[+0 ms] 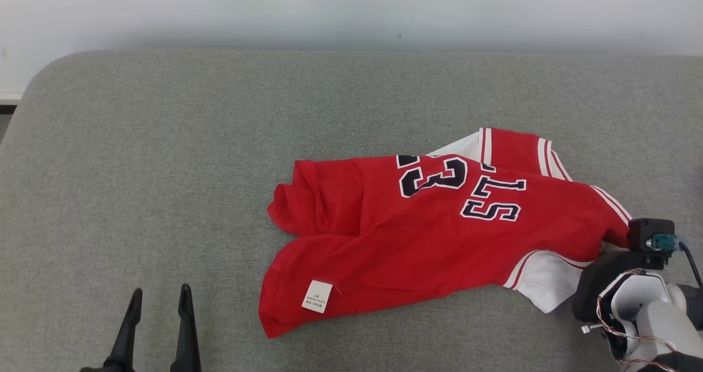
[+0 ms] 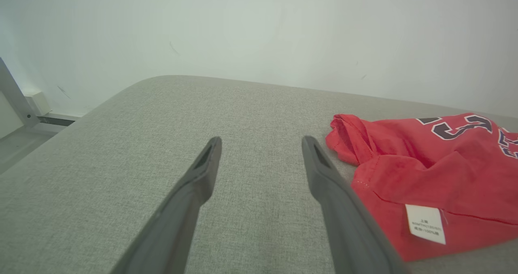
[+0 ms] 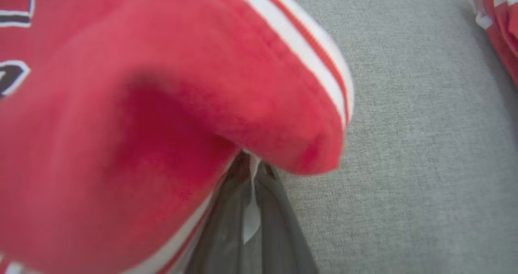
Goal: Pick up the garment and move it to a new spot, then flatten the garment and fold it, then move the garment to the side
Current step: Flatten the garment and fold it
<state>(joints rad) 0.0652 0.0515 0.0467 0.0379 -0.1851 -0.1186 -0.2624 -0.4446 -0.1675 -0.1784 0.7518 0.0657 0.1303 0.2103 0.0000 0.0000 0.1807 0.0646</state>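
The garment (image 1: 428, 234) is a red jersey with white trim and dark lettering, lying crumpled on the grey padded surface (image 1: 165, 168), right of centre. A white label shows near its front hem. My right gripper (image 3: 251, 166) is shut on the garment's right edge, with white fabric pinched between the fingers (image 3: 226, 225); in the head view the right wrist (image 1: 631, 284) sits at the garment's lower right corner and hides the fingertips. My left gripper (image 1: 159, 300) stands open at the lower left, apart from the garment (image 2: 437, 173), with nothing between its fingers (image 2: 202, 173).
A white wall (image 1: 351, 9) rises behind the far edge of the padded surface. The surface's rounded left corner (image 1: 38, 81) drops to the floor. Bare grey fabric stretches across the left half and the far side.
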